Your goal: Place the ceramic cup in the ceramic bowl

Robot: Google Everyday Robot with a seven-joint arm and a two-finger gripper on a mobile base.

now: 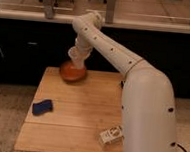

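The orange-brown ceramic bowl [71, 73] sits at the far left corner of the wooden table [80, 114]. My white arm reaches over from the right, and my gripper [75, 60] hangs directly over the bowl, its tip well above the rim. A small white shape [72, 53] at the gripper's end may be the ceramic cup. I cannot tell it apart from the white gripper parts.
A blue sponge-like object [42, 106] lies on the table's left side. A white labelled carton [111, 135] lies near the front edge, beside my arm. A dark object [122, 84] shows at the table's right edge. A dark counter stands behind the table.
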